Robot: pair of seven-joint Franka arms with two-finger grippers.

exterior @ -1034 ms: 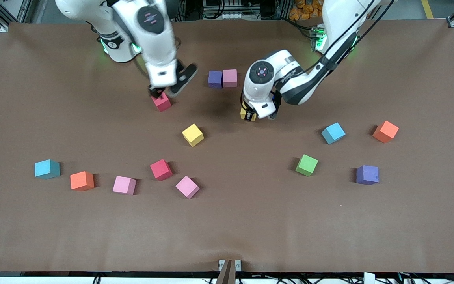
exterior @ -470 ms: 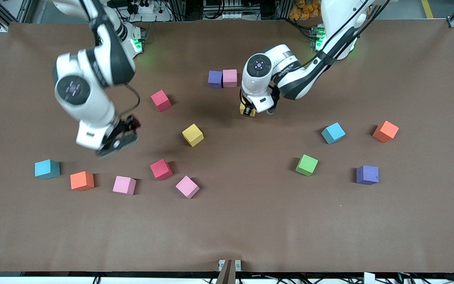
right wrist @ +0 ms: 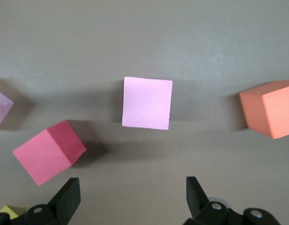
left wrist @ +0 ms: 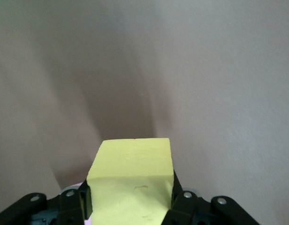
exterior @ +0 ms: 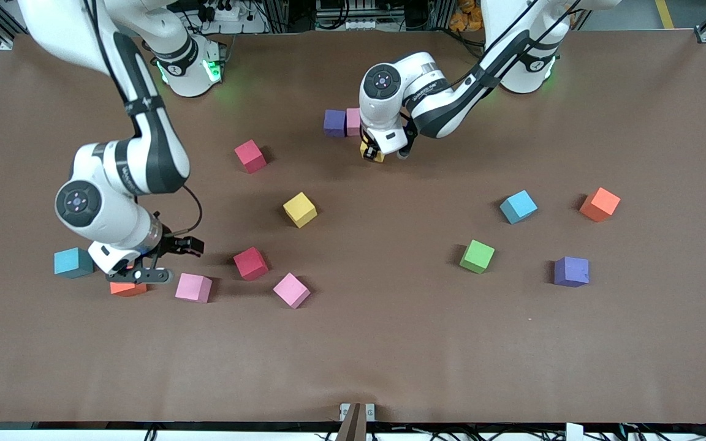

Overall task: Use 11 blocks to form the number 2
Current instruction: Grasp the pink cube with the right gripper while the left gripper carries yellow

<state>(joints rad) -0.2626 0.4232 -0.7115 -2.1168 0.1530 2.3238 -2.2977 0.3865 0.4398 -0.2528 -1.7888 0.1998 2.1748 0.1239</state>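
Observation:
My left gripper (exterior: 371, 153) is shut on a yellow block (left wrist: 132, 173) and holds it just beside the pink block (exterior: 353, 121) of a touching purple (exterior: 334, 122) and pink pair. The arm hides part of that pink block. My right gripper (exterior: 164, 260) is open with nothing between its fingers. It hangs well above the table between an orange block (exterior: 126, 288), partly hidden under it, and a pink block (exterior: 193, 288). The right wrist view shows that pink block (right wrist: 147, 103), a red block (right wrist: 48, 151) and the orange block (right wrist: 268, 108).
Loose blocks lie around: light blue (exterior: 73, 262), red (exterior: 250, 263), pink (exterior: 292, 290), yellow (exterior: 299, 209) and red (exterior: 250, 155) toward the right arm's end; light blue (exterior: 518, 206), orange (exterior: 599, 204), green (exterior: 477, 256) and purple (exterior: 571, 271) toward the left arm's end.
My right gripper left the red block near its base and swung down toward the orange and pink blocks. My left gripper carried the yellow block closer to the purple and pink pair.

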